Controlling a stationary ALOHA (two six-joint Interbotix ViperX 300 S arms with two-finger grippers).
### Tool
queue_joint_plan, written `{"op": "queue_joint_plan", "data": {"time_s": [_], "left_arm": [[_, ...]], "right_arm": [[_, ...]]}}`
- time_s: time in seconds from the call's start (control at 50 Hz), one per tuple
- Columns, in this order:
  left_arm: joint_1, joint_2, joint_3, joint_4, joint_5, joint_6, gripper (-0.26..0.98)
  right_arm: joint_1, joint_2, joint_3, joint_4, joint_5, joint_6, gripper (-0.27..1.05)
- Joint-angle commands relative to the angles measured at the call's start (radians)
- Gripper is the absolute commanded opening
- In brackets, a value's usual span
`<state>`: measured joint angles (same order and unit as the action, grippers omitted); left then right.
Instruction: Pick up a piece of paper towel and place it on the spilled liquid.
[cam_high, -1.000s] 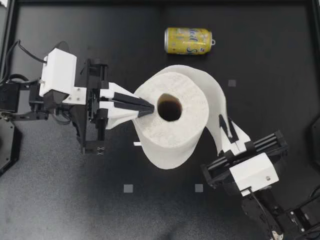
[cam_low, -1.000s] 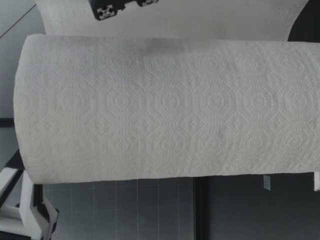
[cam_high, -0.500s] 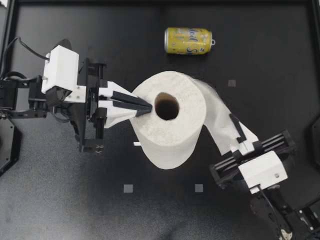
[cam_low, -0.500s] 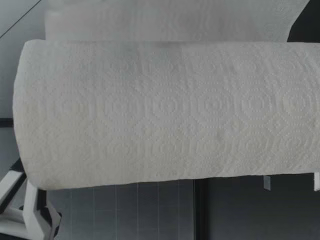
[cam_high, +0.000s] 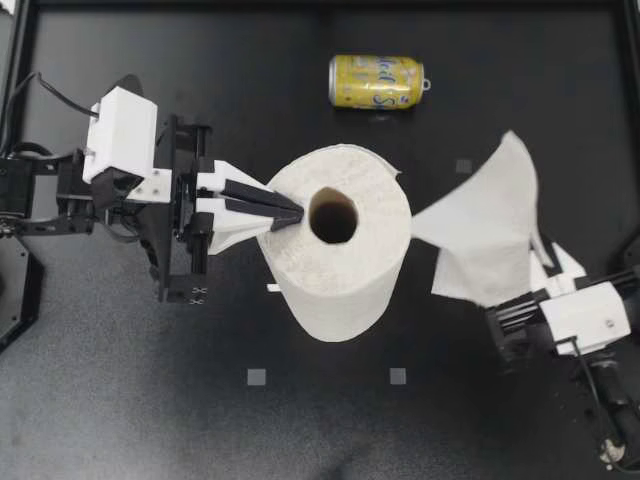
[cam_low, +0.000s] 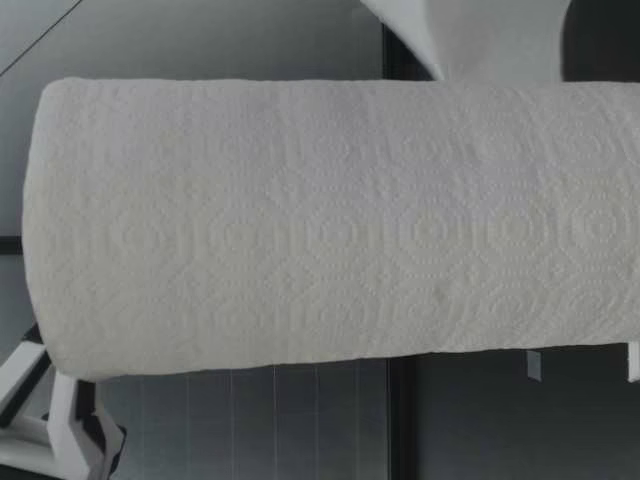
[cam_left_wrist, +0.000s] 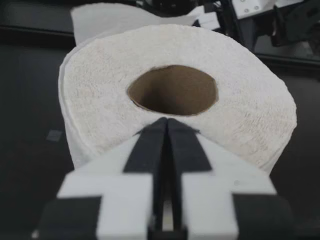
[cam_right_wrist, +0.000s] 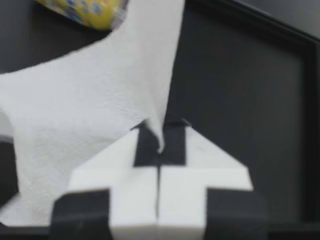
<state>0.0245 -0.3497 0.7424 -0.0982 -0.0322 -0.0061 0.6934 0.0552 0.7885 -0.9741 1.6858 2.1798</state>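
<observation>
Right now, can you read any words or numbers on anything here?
Yellow can: blue print on its side, too small to read.
Paper towel roll: only a pressed pattern, no words.
Torn sheet in my right claw: blank.
Nothing else shows writing.

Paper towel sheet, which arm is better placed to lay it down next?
Right. My right gripper is shut on the sheet; my left gripper sits shut atop the roll.

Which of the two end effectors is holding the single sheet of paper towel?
My right end effector: it is shut on the single sheet beside the roll. My left end effector, shut empty, points at the roll's core hole.
</observation>
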Motion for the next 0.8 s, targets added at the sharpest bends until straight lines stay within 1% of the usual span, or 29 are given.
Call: {"op": "queue_joint_plan", "data": {"time_s": [0.0,0.1,0.16,0.32,0.44,0.64,0.68,0.78], "left_arm": [[0.012,0.023,0.038,-0.008,0.014,-0.005,0.09],[0.012,0.023,0.043,-0.009,0.003,-0.005,0.09],[0.012,0.023,0.043,-0.009,-0.003,-0.005,0.09],[0.012,0.023,0.046,-0.015,-0.009,-0.006,0.09],[0.014,0.023,0.052,-0.031,-0.011,-0.006,0.09],[0.014,0.023,0.054,-0.034,-0.021,-0.006,0.09],[0.014,0.023,0.054,-0.035,-0.029,-0.005,0.09],[0.014,0.023,0.055,-0.035,-0.041,-0.005,0.09]], "right_arm": [[0.023,-0.040,0.015,0.054,0.037,-0.011,-0.15],[0.051,-0.060,0.054,0.155,0.104,-0.058,-0.15],[0.054,-0.071,0.074,0.199,0.132,-0.101,-0.15],[0.054,-0.117,0.123,0.249,0.178,-0.178,-0.15],[0.054,-0.161,0.155,0.314,0.261,-0.245,-0.15],[0.049,-0.207,0.161,0.311,0.347,-0.483,-0.15],[0.046,-0.215,0.164,0.311,0.354,-0.503,-0.15],[0.046,-0.255,0.179,0.310,0.357,-0.483,-0.15]]}}
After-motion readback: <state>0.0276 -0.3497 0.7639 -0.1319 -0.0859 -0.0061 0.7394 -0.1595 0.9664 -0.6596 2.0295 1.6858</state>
